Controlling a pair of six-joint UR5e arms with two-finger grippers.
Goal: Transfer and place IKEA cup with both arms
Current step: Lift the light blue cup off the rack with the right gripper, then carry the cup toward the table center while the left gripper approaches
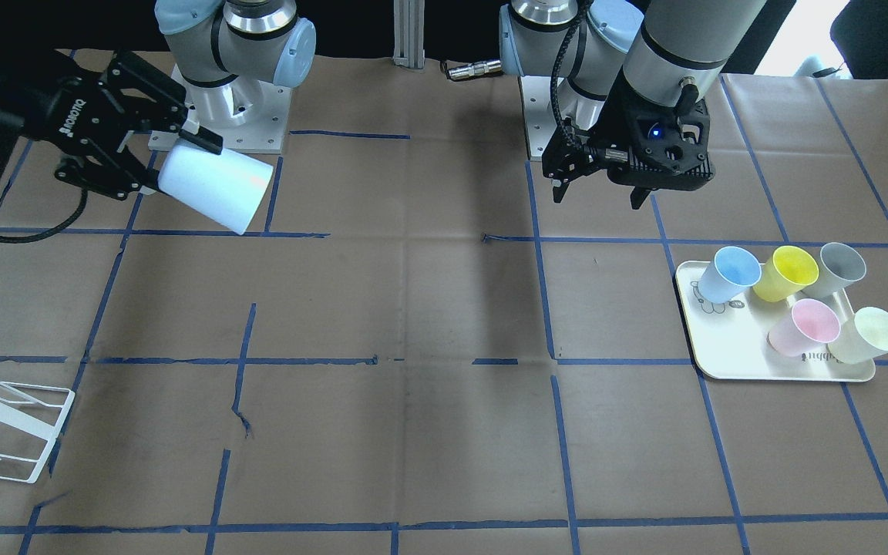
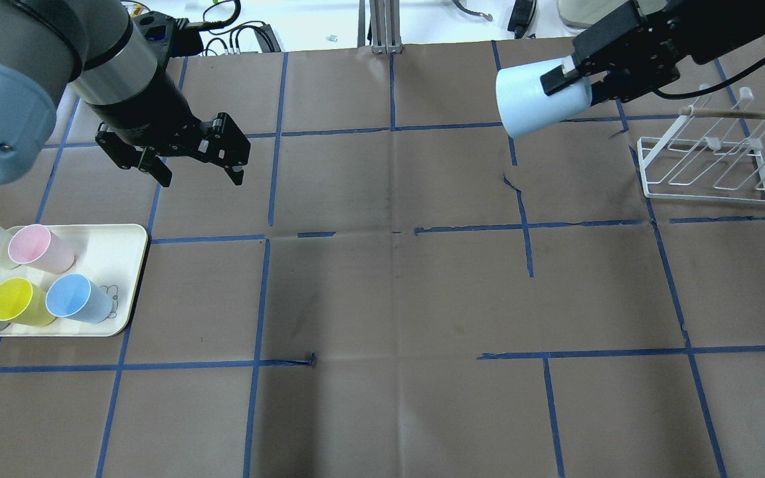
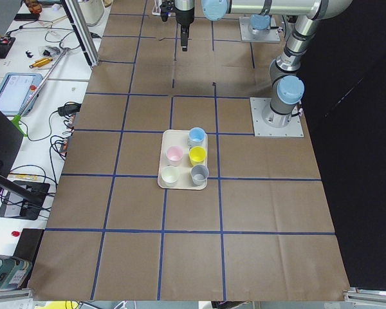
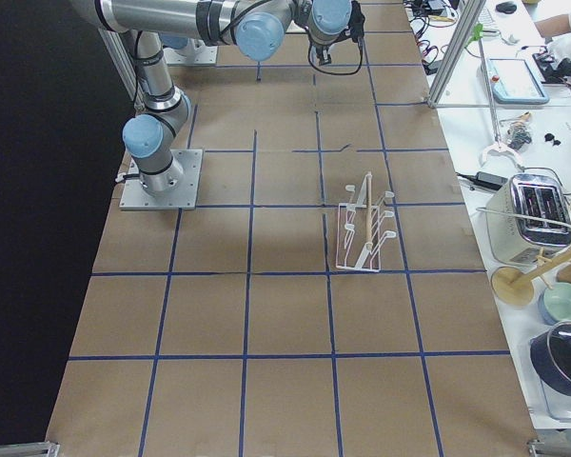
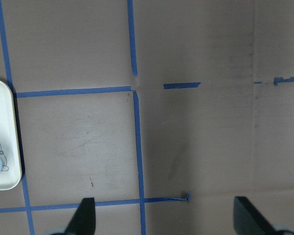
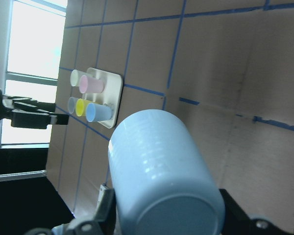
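The right gripper holds the small pale-blue tapered plastic cup sideways above the far-right tabletop. Its jaws are clamped near the base, angled away from the white wire rack. The left gripper hangs empty — jaws apart.

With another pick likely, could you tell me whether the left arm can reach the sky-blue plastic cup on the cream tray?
Probably yes: the left gripper hangs open and empty near the cream tray, and the sky-blue plastic cup stands at its edge; only the yellow plastic cup crowds one side.
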